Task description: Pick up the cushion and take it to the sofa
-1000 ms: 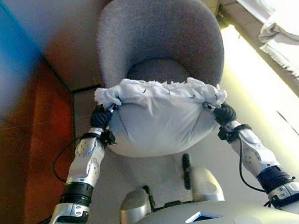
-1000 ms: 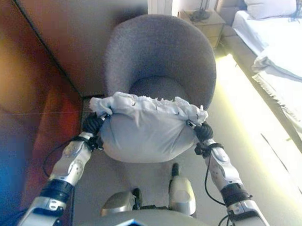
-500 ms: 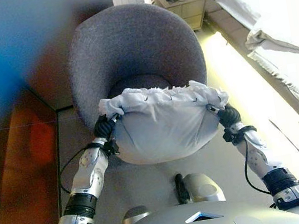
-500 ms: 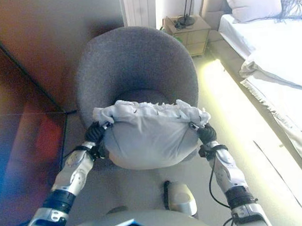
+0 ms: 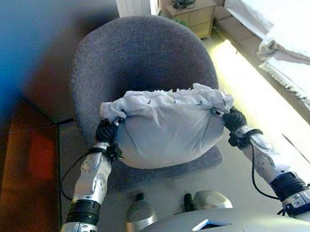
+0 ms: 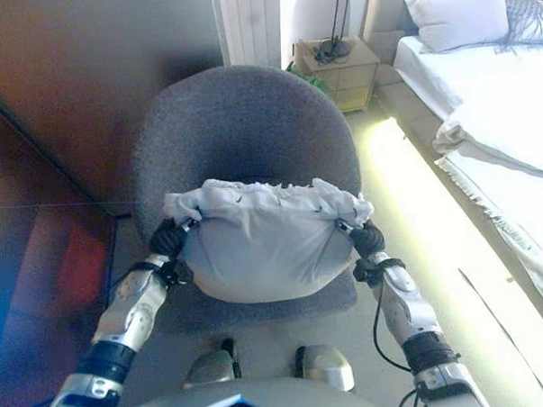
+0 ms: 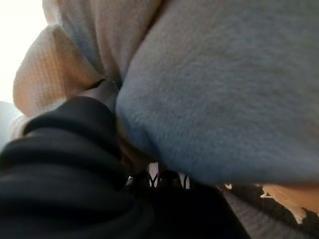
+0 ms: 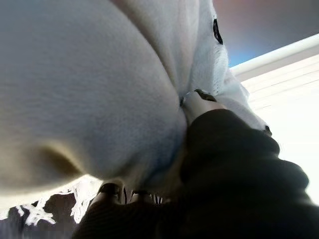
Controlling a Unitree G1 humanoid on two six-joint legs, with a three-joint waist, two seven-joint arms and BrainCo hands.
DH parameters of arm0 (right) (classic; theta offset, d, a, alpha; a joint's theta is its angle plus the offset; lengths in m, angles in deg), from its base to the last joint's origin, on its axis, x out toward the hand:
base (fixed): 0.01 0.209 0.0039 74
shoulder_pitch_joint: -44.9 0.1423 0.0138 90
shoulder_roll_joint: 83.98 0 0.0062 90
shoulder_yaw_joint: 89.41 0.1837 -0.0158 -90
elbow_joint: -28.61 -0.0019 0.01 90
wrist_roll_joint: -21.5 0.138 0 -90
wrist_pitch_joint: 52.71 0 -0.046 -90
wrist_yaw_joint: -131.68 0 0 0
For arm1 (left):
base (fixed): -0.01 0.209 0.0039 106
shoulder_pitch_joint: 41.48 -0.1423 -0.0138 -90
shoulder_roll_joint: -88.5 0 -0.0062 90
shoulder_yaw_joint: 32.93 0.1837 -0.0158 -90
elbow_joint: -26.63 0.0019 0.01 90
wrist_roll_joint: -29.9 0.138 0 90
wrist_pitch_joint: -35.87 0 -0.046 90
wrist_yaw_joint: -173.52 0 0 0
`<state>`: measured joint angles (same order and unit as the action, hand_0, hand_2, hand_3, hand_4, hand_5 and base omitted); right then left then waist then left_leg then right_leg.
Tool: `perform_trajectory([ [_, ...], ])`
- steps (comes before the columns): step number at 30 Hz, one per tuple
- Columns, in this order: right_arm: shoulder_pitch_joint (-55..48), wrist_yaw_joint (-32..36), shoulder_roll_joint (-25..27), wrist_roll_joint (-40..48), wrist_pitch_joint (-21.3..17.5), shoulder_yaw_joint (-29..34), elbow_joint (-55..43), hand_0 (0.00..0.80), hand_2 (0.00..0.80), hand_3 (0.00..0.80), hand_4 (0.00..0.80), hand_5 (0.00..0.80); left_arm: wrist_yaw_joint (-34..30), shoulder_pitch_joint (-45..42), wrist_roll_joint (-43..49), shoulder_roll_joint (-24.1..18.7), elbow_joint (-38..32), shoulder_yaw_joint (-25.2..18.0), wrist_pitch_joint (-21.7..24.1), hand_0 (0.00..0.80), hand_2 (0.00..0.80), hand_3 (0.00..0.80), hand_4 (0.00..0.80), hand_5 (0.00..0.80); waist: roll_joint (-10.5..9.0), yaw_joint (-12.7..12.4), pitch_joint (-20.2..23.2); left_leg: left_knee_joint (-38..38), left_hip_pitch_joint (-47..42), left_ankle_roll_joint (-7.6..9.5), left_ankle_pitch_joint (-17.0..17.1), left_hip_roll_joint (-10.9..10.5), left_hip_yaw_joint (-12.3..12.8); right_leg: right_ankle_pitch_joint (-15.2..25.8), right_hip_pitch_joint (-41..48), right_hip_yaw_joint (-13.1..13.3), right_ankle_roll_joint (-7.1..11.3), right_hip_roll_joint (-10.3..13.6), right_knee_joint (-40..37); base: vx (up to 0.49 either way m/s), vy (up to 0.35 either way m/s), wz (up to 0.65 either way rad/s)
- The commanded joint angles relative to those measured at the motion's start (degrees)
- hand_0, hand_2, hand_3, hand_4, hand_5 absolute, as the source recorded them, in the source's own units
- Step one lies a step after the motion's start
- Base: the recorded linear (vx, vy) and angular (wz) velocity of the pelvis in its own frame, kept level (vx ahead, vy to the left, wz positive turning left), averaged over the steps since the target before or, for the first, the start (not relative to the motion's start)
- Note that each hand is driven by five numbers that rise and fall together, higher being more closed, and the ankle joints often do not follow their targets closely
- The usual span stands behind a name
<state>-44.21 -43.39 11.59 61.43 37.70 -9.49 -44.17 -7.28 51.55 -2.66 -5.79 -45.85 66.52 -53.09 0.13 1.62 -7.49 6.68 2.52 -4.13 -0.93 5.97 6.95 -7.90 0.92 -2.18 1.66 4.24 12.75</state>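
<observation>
You're looking down at a pale floor w/ a dark wooden wall on your left. Right side: a bed in white sheets, pillow at its head, and a small nightstand just beside it w/ a lamp base on top. A white curtain hangs behind. Straight ahead sits a grey round-backed armchair, directly in your way, seat facing you. The cushion, light grey w/ a ruffled white edge, is up in the air between both arms, hanging over the front of the armchair seat, not resting on it. Left hand is pressed into the cushion's left end, right hand into its right end. Fingers on both are closed, pinching the fabric.
</observation>
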Motion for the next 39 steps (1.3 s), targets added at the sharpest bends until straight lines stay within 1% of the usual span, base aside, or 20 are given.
perform_trajectory([
  [1, 4.60, 1.58, -2.05, 0.65, -2.89, -0.67, -5.24, 0.800, 0.800, 0.800, 0.800, 0.800, -2.62, 5.28, -3.48, 0.73, -3.15, -3.50, 6.70, 0.800, 0.800, 0.800, 0.800, 0.800, -1.06, -1.00, 2.72, -2.74, 2.63, -1.16, 4.44, 0.27, 1.59, -0.43, 10.00, -1.61, 4.32, 2.32, -5.56, 0.173, 0.165, -0.46],
  [2, 4.60, 1.66, -2.09, 1.05, -2.90, -0.35, -5.16, 0.800, 0.800, 0.800, 0.800, 0.800, -2.68, 5.79, -3.38, 0.49, -2.94, -3.62, 6.51, 0.800, 0.800, 0.800, 0.800, 0.800, -0.99, -0.92, 3.07, -2.92, 2.37, -0.75, 3.95, 0.13, 1.92, -0.69, 9.87, -2.17, 4.82, 3.11, -5.26, 0.159, 0.194, -0.29],
  [4, 4.70, 1.49, -2.61, 1.45, -3.53, -0.12, -5.13, 0.800, 0.800, 0.800, 0.800, 0.800, -2.56, 6.53, -2.65, 0.08, -2.40, -3.22, 6.79, 0.800, 0.800, 0.800, 0.800, 0.800, -0.83, -1.05, 3.18, -2.59, 2.51, 0.19, 3.24, -0.82, 1.23, -0.84, 8.87, -2.54, 5.73, 4.70, -3.38, 0.118, 0.196, -0.06],
  [5, 5.06, 0.85, -3.16, 1.65, -4.37, -0.18, -4.99, 0.800, 0.800, 0.800, 0.800, 0.800, -2.68, 6.90, -2.15, -0.39, -2.64, -3.02, 6.64, 0.800, 0.800, 0.800, 0.800, 0.800, -0.93, -1.48, 3.08, -1.34, 3.34, 1.29, 2.40, -1.62, 1.20, -0.56, 8.14, -2.74, 6.54, 6.31, -0.88, 0.064, 0.157, 0.06],
  [6, 5.23, 0.51, -3.44, 1.59, -4.74, -0.23, -4.95, 0.800, 0.800, 0.800, 0.800, 0.800, -2.91, 7.07, -1.90, -0.58, -2.75, -2.95, 6.55, 0.800, 0.800, 0.800, 0.800, 0.800, -1.05, -1.73, 3.11, -0.69, 3.87, 1.79, 1.94, -2.09, 1.28, -0.18, 7.78, -2.90, 6.76, 7.17, 0.73, 0.039, 0.163, 0.10],
  [8, 5.56, -0.59, -4.74, 0.88, -5.97, -0.40, -4.73, 0.800, 0.800, 0.800, 0.800, 0.800, -3.77, 7.50, -0.34, -1.11, -3.00, -2.57, 6.51, 0.800, 0.800, 0.800, 0.800, 0.800, -1.40, -2.49, 2.88, 0.90, 4.59, 3.70, 0.51, -4.07, 1.60, 4.25, 5.35, -3.65, 6.79, 11.30, 9.37, 0.046, 0.219, 0.07],
  [10, 5.28, -2.45, -5.66, 1.29, -6.63, -0.86, -4.40, 0.800, 0.800, 0.800, 0.800, 0.800, -5.15, 7.41, -0.89, -1.53, -2.86, -2.06, 5.85, 0.800, 0.800, 0.800, 0.800, 0.800, -0.38, -2.49, 2.31, 2.26, 2.99, 5.38, -1.46, -5.43, 1.72, 10.41, -0.82, -2.94, 5.56, 14.30, 22.34, 0.107, 0.315, 0.01],
  [11, 5.28, -2.73, -5.79, 1.47, -6.46, -0.97, -4.34, 0.800, 0.800, 0.800, 0.800, 0.800, -5.51, 7.35, -1.28, -1.55, -2.70, -2.11, 5.74, 0.800, 0.800, 0.800, 0.800, 0.800, -0.49, -2.50, 2.15, 2.34, 2.41, 5.60, -1.75, -5.93, 1.89, 11.11, -1.89, -2.71, 5.48, 14.90, 24.03, 0.224, 0.241, 0.07],
  [12, 5.09, -2.50, -6.26, 1.00, -6.65, -1.26, -3.20, 0.800, 0.800, 0.800, 0.800, 0.800, -5.54, 7.11, -1.55, -1.35, -2.99, -2.23, 5.11, 0.800, 0.800, 0.800, 0.800, 0.800, -0.87, -2.59, 1.94, 2.48, 0.31, 5.30, -3.33, -6.81, 2.28, 11.34, -3.09, -3.71, 5.74, 16.62, 23.91, 0.212, 0.130, 0.11],
  [13, 5.15, -2.46, -6.36, 0.85, -6.64, -1.35, -2.79, 0.800, 0.800, 0.800, 0.800, 0.800, -5.58, 7.01, -1.56, -1.35, -3.13, -2.30, 4.95, 0.800, 0.800, 0.800, 0.800, 0.800, -0.89, -2.68, 1.77, 2.36, -0.36, 5.23, -3.50, -6.84, 2.48, 11.27, -3.02, -4.14, 5.65, 16.87, 23.17, 0.223, 0.057, -0.07],
  [14, 5.63, -2.27, -6.41, 1.16, -6.51, -1.24, -1.77, 0.800, 0.800, 0.800, 0.800, 0.800, -5.45, 6.74, -1.41, -1.46, -3.43, -2.31, 4.87, 0.800, 0.800, 0.800, 0.800, 0.800, -0.64, -3.00, 1.39, 1.99, -1.25, 5.08, -2.79, -6.35, 2.96, 11.85, -3.21, -5.54, 5.17, 16.47, 18.32, 0.143, -0.059, -0.21],
  [16, 6.63, -2.20, -6.32, 3.01, -6.01, -0.69, -0.68, 0.800, 0.800, 0.800, 0.800, 0.800, -5.26, 6.86, -1.45, -1.95, -3.16, -2.17, 4.77, 0.800, 0.800, 0.800, 0.800, 0.800, -1.11, -3.18, 0.97, 2.03, -2.36, 4.25, -3.25, -5.79, 2.76, 13.30, -3.56, -5.93, 6.05, 16.06, 11.54, 0.147, -0.169, -0.17],
  [19, 9.50, -3.51, -5.90, 5.06, -7.16, -0.18, 1.63, 0.800, 0.800, 0.800, 0.800, 0.800, -4.67, 8.80, -1.57, -2.73, -1.15, -1.07, 4.71, 0.800, 0.800, 0.800, 0.800, 0.800, -2.99, -2.49, -0.58, 3.41, -3.76, 2.90, -5.60, -4.22, 2.21, 16.16, -5.40, -4.74, 8.37, 14.74, 0.93, 0.109, -0.259, -0.16],
  [22, 15.15, -4.68, -4.83, 7.62, -7.01, 0.90, 5.45, 0.800, 0.800, 0.800, 0.800, 0.800, -2.87, 12.77, 0.23, -3.35, 1.15, 0.75, 4.26, 0.800, 0.800, 0.800, 0.800, 0.800, -4.53, -1.88, -2.05, 6.23, -4.58, 2.68, -9.17, -2.73, 1.75, 17.91, -7.65, -4.13, 10.33, 14.06, -3.68, 0.127, -0.207, -0.07],
  [24, 16.30, -4.55, -4.08, 7.81, -6.16, 1.49, 7.41, 0.800, 0.800, 0.800, 0.800, 0.800, -1.38, 13.55, -0.60, -2.79, 2.85, 1.10, 4.03, 0.800, 0.800, 0.800, 0.800, 0.800, -4.87, -1.69, -1.78, 7.93, -4.83, 2.89, -10.46, -2.21, 0.70, 16.33, -6.66, -3.03, 10.66, 13.25, -4.50, 0.210, -0.178, 0.29],
  [28, 14.62, -4.58, -3.65, 7.29, -4.72, 1.48, 5.76, 0.800, 0.800, 0.800, 0.800, 0.800, 0.36, 11.37, 0.28, -1.82, 0.38, 1.20, 2.19, 0.800, 0.800, 0.800, 0.800, 0.800, -5.06, -1.88, -0.42, 8.21, -5.26, 1.76, -10.00, -0.31, 1.00, 14.00, -4.38, -4.90, 10.46, 12.04, -5.27, 0.187, -0.155, 0.48],
  [32, 14.72, -5.40, -3.15, 5.05, -4.58, 1.17, 5.60, 0.800, 0.800, 0.800, 0.800, 0.800, 2.08, 10.83, -0.77, -1.00, -0.25, 1.36, 2.63, 0.800, 0.800, 0.800, 0.800, 0.800, -4.66, -2.00, -0.38, 8.57, -4.71, 0.81, -9.38, 1.01, 2.58, 12.07, -3.91, -7.39, 10.05, 11.65, -4.94, 0.091, -0.089, -0.04],
  [34, 17.45, -6.92, -2.71, 4.46, -5.66, 0.81, 6.67, 0.800, 0.800, 0.800, 0.800, 0.800, 2.76, 13.03, -1.23, -0.80, 0.52, 2.56, 3.62, 0.800, 0.800, 0.800, 0.800, 0.800, -4.22, -2.07, -1.73, 10.15, -2.35, 0.14, -9.19, 1.98, 2.64, 11.29, -5.70, -8.02, 9.95, 11.99, -2.91, -0.109, -0.082, 0.03],
  [37, 31.04, -11.39, -1.06, 5.46, -8.45, -1.03, 8.42, 0.800, 0.800, 0.800, 0.800, 0.800, 6.66, 25.06, -2.80, -0.91, 4.76, 6.28, 8.26, 0.800, 0.800, 0.800, 0.800, 0.800, -2.99, -1.56, -8.67, 15.19, 7.99, -0.67, -8.93, 2.66, -0.63, 10.59, -16.02, -6.76, 10.00, 12.84, 4.01, -0.586, -0.020, 0.23],
  [39, 37.56, -11.48, 0.79, 5.98, -9.16, -0.91, 10.19, 0.800, 0.800, 0.800, 0.800, 0.800, 7.83, 31.49, -4.11, -1.21, 7.21, 7.20, 10.02, 0.800, 0.800, 0.800, 0.800, 0.800, -2.27, -0.92, -11.68, 16.35, 12.33, -0.80, -7.88, 2.16, -1.53, 10.46, -19.99, -5.84, 9.68, 12.95, 5.86, -0.489, 0.110, 0.24],
])
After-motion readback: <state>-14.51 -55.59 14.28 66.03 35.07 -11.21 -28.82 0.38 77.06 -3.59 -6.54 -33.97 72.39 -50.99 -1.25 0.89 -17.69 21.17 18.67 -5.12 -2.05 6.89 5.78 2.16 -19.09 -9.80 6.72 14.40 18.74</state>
